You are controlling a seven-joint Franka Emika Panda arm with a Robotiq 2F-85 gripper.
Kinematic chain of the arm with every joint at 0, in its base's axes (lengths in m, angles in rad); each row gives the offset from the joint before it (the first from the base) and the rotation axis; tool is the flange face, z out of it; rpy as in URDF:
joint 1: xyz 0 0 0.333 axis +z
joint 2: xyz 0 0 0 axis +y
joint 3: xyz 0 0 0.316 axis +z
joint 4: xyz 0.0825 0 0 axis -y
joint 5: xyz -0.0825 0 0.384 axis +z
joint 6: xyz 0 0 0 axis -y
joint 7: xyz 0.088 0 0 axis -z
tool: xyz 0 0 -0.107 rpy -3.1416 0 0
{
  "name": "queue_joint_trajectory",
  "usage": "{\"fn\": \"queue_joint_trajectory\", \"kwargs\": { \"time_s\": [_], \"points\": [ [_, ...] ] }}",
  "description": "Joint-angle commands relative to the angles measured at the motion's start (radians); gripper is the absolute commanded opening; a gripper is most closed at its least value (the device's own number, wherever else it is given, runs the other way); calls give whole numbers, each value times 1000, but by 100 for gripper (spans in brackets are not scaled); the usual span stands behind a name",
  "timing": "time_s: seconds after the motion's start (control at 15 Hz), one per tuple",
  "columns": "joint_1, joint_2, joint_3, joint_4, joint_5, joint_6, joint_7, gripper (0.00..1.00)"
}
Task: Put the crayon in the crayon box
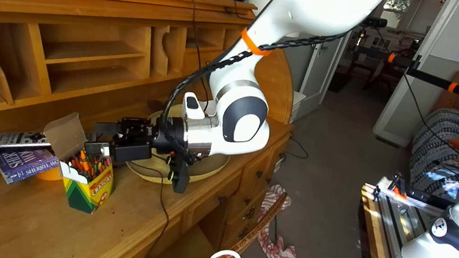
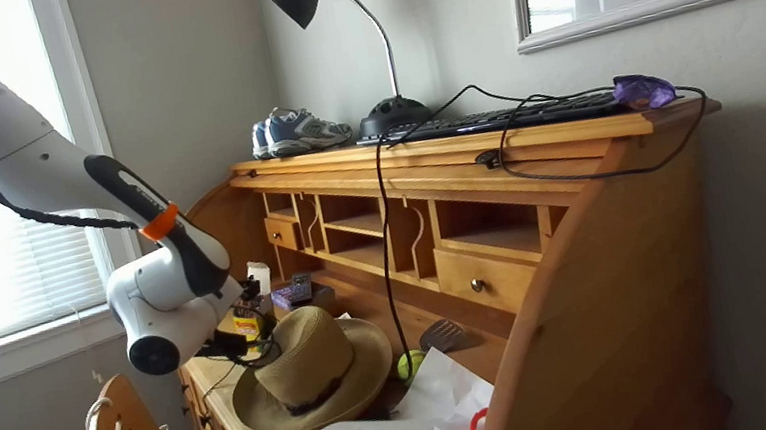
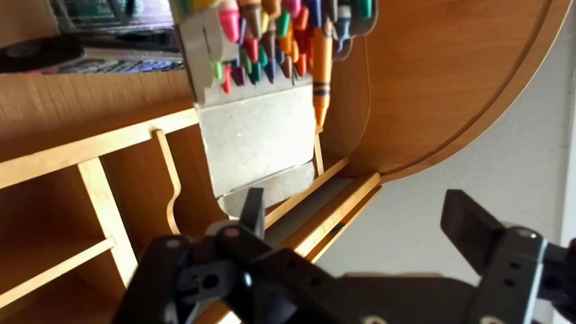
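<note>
Crayon box (image 1: 89,193): one, green-and-yellow cardboard, stood upright on the wooden table (image 1: 11,219), its tan flap (image 1: 66,134) raised.
Tall orange crayon (image 3: 322,81): one, pointed, stood in the box, its tip beyond its neighbours, its lower end out of sight.
Other crayons (image 3: 268,42): many colours, packed too closely to count.
Tool (image 3: 353,213): two black fingers were spread wide near the box; contact could not be told.
Hat (image 2: 312,369): one, woven straw, wide-brimmed, partly hidden behind the arm (image 1: 238,73) in an exterior view.
Ball (image 2: 411,364): one, fuzzy, yellow-green.
Purple book (image 1: 26,162): carried a dark object (image 1: 23,141), hard to make out.
</note>
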Motion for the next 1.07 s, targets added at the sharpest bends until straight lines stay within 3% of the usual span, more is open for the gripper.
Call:
{"fn": "queue_joint_trajectory", "kwargs": {
  "time_s": [0.0, 0.6, 0.67, 1.0],
  "points": [
    [16, -63, -2, -45, -9, 49, 3, 75],
    [23, -61, 0, -13, 22, 72, -30, 5],
    [23, -54, -1, -6, 28, 80, -25, 0],
    [29, -32, -3, 24, 41, 137, -10, 0]
  ]
}}
